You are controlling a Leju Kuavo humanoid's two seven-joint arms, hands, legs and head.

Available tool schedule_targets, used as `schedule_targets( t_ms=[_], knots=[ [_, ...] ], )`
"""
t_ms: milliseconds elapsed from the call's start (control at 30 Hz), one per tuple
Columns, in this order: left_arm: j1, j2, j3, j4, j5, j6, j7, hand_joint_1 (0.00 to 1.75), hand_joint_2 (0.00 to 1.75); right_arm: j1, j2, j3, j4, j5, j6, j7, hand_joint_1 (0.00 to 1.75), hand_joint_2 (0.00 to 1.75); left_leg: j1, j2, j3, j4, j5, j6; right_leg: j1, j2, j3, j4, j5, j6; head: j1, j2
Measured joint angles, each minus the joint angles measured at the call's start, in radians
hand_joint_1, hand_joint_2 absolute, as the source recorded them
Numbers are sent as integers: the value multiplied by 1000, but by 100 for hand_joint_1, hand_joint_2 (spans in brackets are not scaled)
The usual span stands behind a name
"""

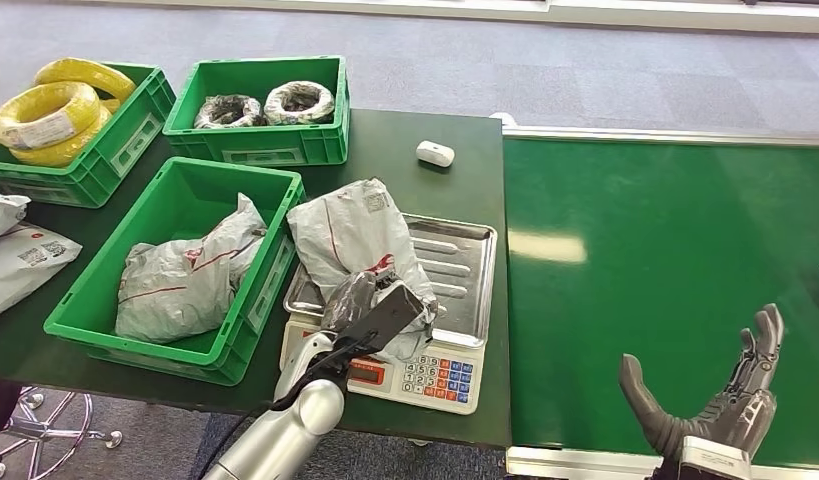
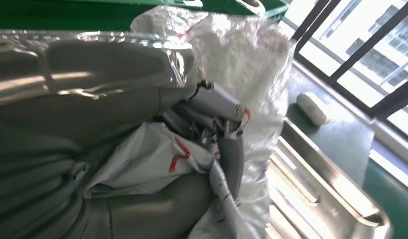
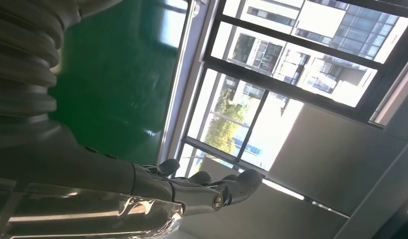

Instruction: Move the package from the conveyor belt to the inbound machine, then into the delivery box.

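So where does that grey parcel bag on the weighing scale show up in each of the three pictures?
Head view: the grey parcel bag sits on the scale's steel tray, lower centre, with the left hand gripping it.
Left wrist view: the bag is close up at the centre, crumpled around the fingers.
Right wrist view: not in it; green conveyor belt and windows.
Shared landmark: the ribbed steel tray.

The left arm reaches forward from below, silver and slightly bent. Its left hand grips a grey-white plastic package, the fingers curled into the wrinkled film; how firmly they close is hard to judge. The right hand is raised, palm turned inward, holding nothing, its dark fingers extended and apart.
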Motion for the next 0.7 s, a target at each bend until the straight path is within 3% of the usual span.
schedule_targets(
  t_ms=[167,433,700],
  knots=[
    [51,28,27,-211,29,97,-51,175,175,28,1,-8,-16,4,-11,-3,0,175,0,0,-3,0,0,0,0,0,-2,0,0,0,0,0],
    [115,123,142,-645,40,156,-27,175,175,85,4,-46,-51,-6,-21,-8,0,175,0,1,-4,0,0,0,0,0,-4,0,0,0,0,0],
    [162,214,347,-782,107,254,-58,175,175,93,4,-61,-52,-11,-18,0,0,175,0,1,-3,0,0,0,0,0,-4,0,0,0,0,0]
  ],
)
